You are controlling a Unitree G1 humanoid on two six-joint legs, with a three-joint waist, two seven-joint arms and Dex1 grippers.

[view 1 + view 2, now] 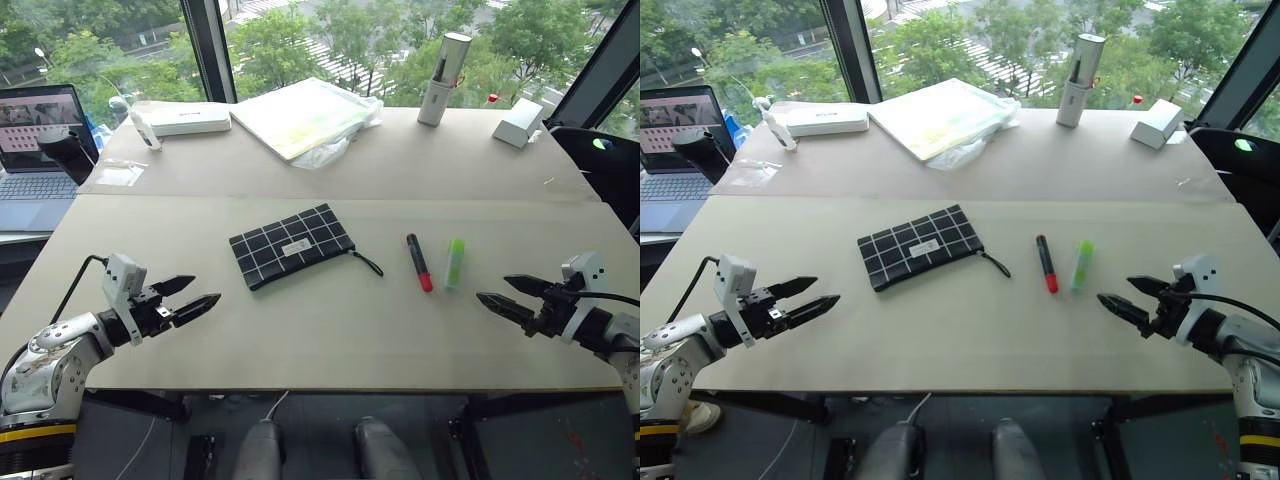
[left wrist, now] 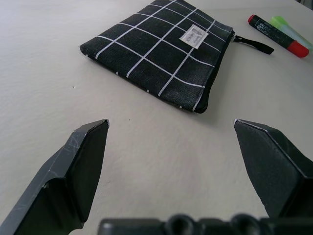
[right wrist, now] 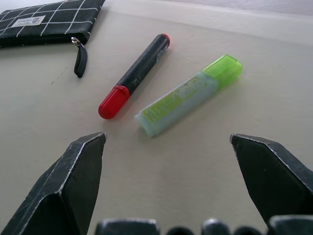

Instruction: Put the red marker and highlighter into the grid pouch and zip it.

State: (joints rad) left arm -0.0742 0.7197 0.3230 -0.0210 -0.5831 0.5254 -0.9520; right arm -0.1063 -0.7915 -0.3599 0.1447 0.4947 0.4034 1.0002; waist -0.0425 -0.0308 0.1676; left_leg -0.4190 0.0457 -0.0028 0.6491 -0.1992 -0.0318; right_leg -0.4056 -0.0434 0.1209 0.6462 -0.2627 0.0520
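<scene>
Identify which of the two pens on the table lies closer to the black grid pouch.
The black-barrelled red-capped marker; it lies between the black fabric grid pouch and the translucent green highlighter.

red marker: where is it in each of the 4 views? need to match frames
Left eye: red marker right of centre, between pouch and highlighter.
Right eye: marker right of centre, again between the two.
Left wrist: marker at top right corner, past the pouch's pull cord.
Right wrist: marker upper centre, red cap nearest the camera.
Shared landmark: the pull cord, which points toward the marker.
</scene>
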